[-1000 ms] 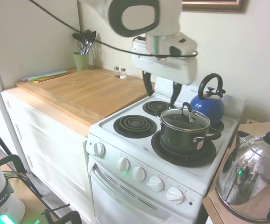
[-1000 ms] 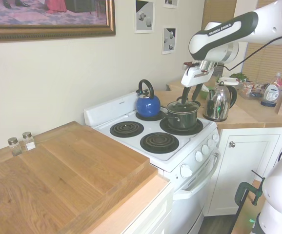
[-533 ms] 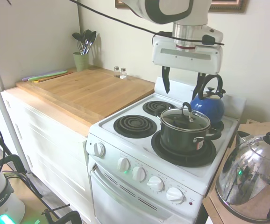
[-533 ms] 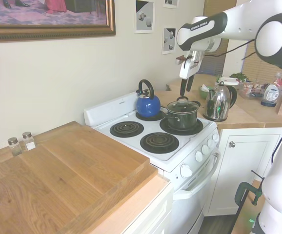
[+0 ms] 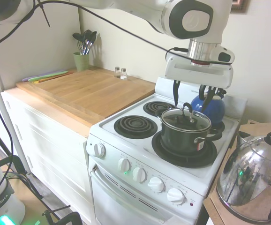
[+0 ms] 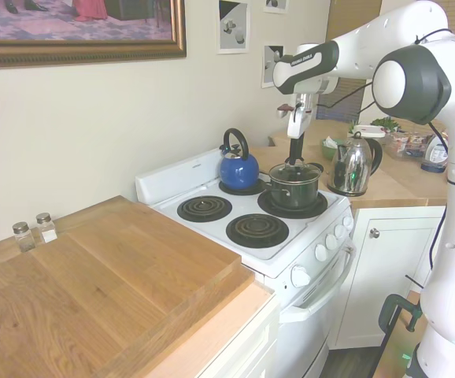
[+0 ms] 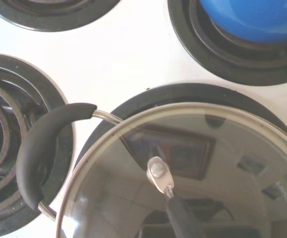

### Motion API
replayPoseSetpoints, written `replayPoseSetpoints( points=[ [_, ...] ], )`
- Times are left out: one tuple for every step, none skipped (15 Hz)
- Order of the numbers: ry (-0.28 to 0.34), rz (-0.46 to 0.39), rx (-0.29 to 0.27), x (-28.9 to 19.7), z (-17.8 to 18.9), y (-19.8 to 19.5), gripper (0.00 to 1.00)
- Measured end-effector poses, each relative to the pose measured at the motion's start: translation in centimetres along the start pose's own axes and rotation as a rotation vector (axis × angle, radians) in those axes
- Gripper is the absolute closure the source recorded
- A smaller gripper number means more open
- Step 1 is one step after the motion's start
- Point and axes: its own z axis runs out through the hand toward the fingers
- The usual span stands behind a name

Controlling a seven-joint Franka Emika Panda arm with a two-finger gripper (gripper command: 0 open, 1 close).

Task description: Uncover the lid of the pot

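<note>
The black pot [image 5: 184, 137] stands on the stove's front right burner with its glass lid [image 5: 186, 120] seated on it. The lid's black loop handle [image 5: 188, 110] points up. My gripper [image 5: 190, 96] hangs open just above the lid, one finger on each side of the handle line, touching nothing. From the other side the gripper [image 6: 294, 150] sits straight over the pot [image 6: 294, 189]. The wrist view looks down on the lid [image 7: 193, 163], its handle [image 7: 180, 218] and one side handle of the pot [image 7: 41, 144].
A blue kettle [image 5: 211, 107] stands on the back right burner just behind the pot. A shiny steel kettle [image 5: 250, 180] sits on the counter to the right. The left burners [image 5: 135, 126] are bare. A wooden counter [image 5: 88, 91] holds shakers [image 5: 120, 72].
The gripper has swung to the right across the stove, turned, and come down until its open fingers hang just over the lid. The pot and lid have not moved.
</note>
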Motion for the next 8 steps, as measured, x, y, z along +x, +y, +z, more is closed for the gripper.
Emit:
replayPoseSetpoints(
  points=[
    [0.002, -0.003, 0.0, 0.05, -0.09, -0.16, 1.0],
    [0.003, -0.005, 0.0, 0.08, -0.13, -0.26, 1.0],
    [0.004, -0.007, 0.0, 0.11, -0.13, -0.38, 1.0],
    [0.004, -0.009, 0.0, 0.12, -0.12, -0.47, 1.0],
    [0.004, -0.01, 0.0, 0.13, -0.11, -0.54, 1.0],
    [0.004, -0.012, -0.001, 0.13, -0.11, -0.6, 1.0],
    [0.004, -0.013, -0.001, 0.14, -0.11, -0.65, 1.0],
    [0.004, -0.013, -0.001, 0.15, -0.12, -0.66, 1.0]
  ],
)
